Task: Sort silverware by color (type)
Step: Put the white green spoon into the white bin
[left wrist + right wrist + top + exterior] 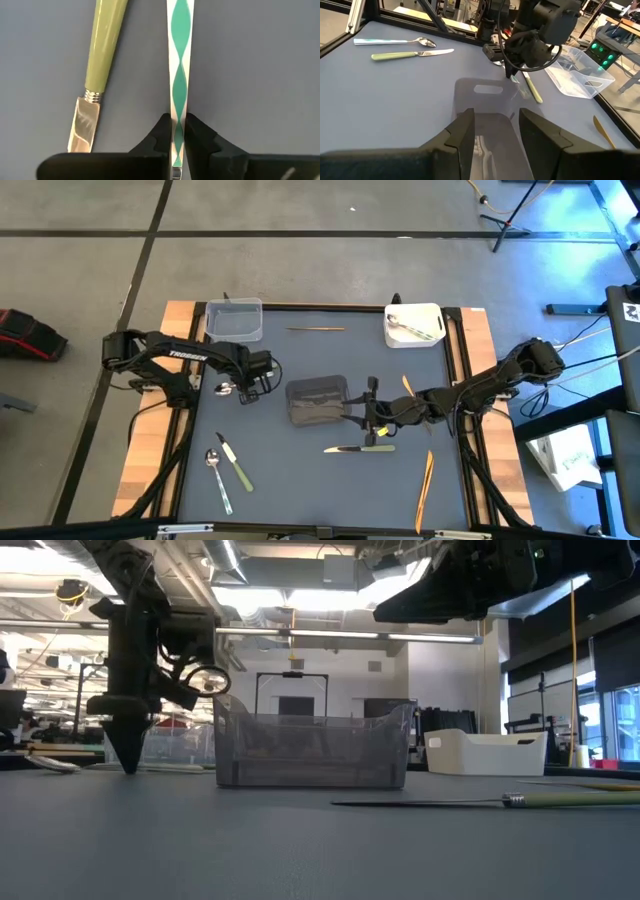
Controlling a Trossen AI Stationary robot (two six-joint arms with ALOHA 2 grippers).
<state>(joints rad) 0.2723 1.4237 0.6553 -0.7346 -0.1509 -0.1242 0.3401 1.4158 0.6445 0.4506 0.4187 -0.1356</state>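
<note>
Right gripper (495, 137) fingers apart, directly over grey tub (487, 107). Beyond tub: left gripper (511, 75) tip down at the mat. Clear tub (577, 70), spoon (395, 42), green-handled knife (410, 54) farther off

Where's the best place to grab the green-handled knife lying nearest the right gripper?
Its green handle, mid-length, from straight above, fingers across its width: the knife lies flat on the table, and the handle is thicker than the blade.
</note>
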